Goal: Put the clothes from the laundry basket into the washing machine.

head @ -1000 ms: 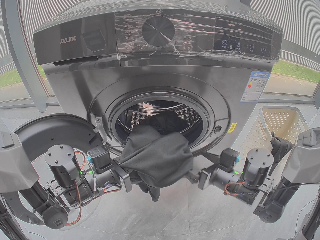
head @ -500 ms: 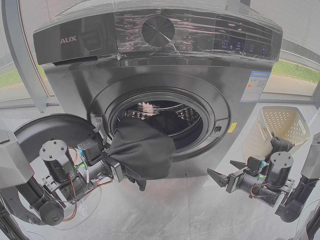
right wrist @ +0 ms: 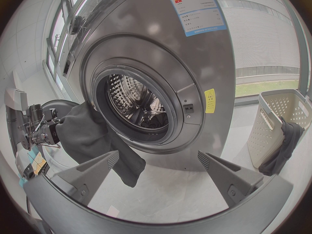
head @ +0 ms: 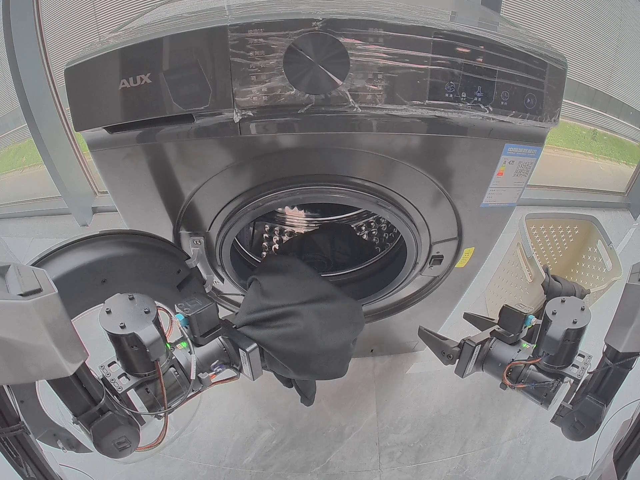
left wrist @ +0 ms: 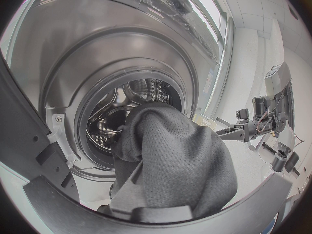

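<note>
Grippers: my right gripper (head: 445, 328), spread open and empty, has drawn back rightward; my left gripper (head: 263, 358) holds the dark garment (head: 307, 315). Garment hangs just outside the washing machine (head: 400, 161), needing another push. Beyond, a second dark cloth (head: 560, 288) hangs on the laundry basket (head: 600, 248).

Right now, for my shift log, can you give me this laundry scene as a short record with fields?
Washing machine: door open, clothes in drum
Left gripper: holds dark garment at the door opening, lower end hanging free
Right gripper: open, empty, near the basket
Laundry basket: another dark garment draped over its rim
</note>
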`<state>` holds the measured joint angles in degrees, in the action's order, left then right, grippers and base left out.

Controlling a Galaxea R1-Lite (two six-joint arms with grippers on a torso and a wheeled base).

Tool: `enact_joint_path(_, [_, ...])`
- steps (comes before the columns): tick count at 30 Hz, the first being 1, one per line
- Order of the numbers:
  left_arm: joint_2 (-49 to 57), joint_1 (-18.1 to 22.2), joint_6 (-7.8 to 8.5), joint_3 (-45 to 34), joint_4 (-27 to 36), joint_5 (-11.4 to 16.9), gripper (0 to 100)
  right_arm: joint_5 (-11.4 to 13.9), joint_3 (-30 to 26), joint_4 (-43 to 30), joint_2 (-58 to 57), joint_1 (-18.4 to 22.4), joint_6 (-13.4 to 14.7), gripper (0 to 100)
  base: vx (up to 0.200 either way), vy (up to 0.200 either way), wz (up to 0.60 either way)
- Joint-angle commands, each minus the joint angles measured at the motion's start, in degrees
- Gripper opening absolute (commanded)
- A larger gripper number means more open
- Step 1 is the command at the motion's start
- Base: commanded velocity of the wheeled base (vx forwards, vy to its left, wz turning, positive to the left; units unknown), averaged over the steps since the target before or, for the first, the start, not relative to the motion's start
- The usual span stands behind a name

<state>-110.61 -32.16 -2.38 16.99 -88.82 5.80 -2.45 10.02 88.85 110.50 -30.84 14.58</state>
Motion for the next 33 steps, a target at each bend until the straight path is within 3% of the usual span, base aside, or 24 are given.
enact_joint_path(1, [-1.19,-0.27,0.0,0.14,-0.12,-0.09,0,-0.01,0.09,0.01,0.07,-0.27,0.01,100,0.2,0.0,0.0])
enact_joint_path(11, [-1.02,-1.77,0.0,0.32,-0.12,-0.44,0,-0.1,-0.62,0.01,-0.28,-1.24,-0.17,100,0.02,0.0,0.0])
enact_joint_path(13, [-0.93,-3.0,-0.7,-0.56,-0.12,-0.79,0,-0.1,-1.41,0.1,-0.81,-2.12,-0.17,100,0.0,0.0,0.0])
enact_joint_path(17, [-8.22,-4.58,2.29,6.91,-0.04,-5.01,0,0.08,-4.57,0.01,-1.95,-4.05,-0.87,100,0.0,0.0,0.0])
enact_joint_path(18, [-9.28,-4.58,2.38,8.41,0.05,-5.36,0,0.08,-4.57,0.01,-1.95,-4.14,-0.96,100,0.0,0.0,0.0])
enact_joint_path(21, [-12.09,-4.93,1.59,11.75,-0.04,-5.36,0,-0.01,-4.84,-0.08,-2.65,-4.67,-1.04,100,0.0,0.0,0.0])
enact_joint_path(24, [-15.52,-5.72,-1.31,16.32,-0.04,-5.71,0,-0.01,-4.84,-0.08,-3.53,-5.98,-1.04,100,0.0,0.0,0.0])
enact_joint_path(26, [-17.89,-5.81,-2.37,19.31,-0.04,-6.07,0,-0.1,-4.84,-0.16,-3.8,-6.77,-1.04,100,0.0,0.0,0.0])
enact_joint_path(33, [-25.36,-4.32,-2.46,30.29,1.11,-7.91,0,-0.19,-4.92,-0.16,-3.71,-8.8,-1.04,100,0.0,0.0,0.0])
